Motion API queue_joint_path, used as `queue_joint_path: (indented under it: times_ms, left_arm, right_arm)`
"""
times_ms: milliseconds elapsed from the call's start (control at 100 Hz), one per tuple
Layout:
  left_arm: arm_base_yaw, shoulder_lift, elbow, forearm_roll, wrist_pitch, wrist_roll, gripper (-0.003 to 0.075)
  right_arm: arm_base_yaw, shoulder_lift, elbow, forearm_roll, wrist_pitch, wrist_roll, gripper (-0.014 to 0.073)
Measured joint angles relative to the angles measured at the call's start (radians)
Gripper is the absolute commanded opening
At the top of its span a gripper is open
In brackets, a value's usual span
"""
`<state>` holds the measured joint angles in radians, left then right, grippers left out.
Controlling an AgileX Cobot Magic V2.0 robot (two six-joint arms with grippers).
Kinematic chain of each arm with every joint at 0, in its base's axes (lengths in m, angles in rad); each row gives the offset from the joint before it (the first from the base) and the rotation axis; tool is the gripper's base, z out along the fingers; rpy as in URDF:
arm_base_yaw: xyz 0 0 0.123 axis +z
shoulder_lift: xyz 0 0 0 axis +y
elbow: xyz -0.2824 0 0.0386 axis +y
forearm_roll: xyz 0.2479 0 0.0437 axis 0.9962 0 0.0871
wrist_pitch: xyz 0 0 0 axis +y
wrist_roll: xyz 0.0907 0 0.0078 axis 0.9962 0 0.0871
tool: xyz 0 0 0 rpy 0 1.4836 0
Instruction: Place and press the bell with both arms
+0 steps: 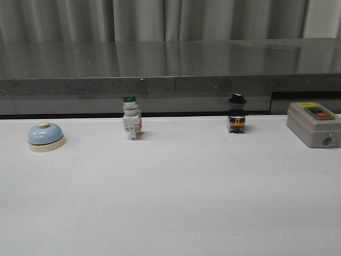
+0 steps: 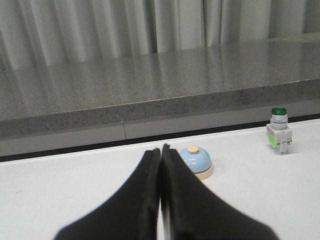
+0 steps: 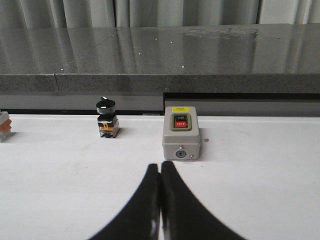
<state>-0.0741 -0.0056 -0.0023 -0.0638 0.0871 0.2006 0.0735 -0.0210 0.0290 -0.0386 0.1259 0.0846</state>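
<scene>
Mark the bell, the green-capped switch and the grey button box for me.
bell (image 1: 46, 135): front view, on the blue dome.
green-capped switch (image 1: 130, 122): front view, on its white body.
grey button box (image 3: 181, 134): right wrist view, on its top face.

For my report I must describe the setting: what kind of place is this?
Probably a robot test bench in a lab: a white table with a bell, loose industrial switches and a button box, and a grey curtain behind.
</scene>
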Motion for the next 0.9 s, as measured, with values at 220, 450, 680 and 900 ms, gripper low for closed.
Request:
queue_joint_path:
  times_ms: [220, 450, 680, 900]
  left_arm:
    - [0.000, 0.000, 0.000, 0.000, 0.000, 0.000, -0.0018]
    - [0.000, 0.000, 0.000, 0.000, 0.000, 0.000, -0.0018]
    - [0.000, 0.056, -0.084, -0.072, 0.105, 0.000, -0.0018]
    - [0.000, 0.333, -0.354, -0.101, 0.329, 0.000, -0.0018]
  right_arm:
    - [0.000, 0.000, 0.000, 0.000, 0.000, 0.000, -0.0059]
    - [0.000, 0.000, 0.000, -0.001, 0.000, 0.000, -0.0059]
    - [0.000, 0.000, 0.000, -0.001, 0.000, 0.000, -0.0059]
    - [0.000, 0.000, 0.000, -0.002, 0.000, 0.000, -0.0059]
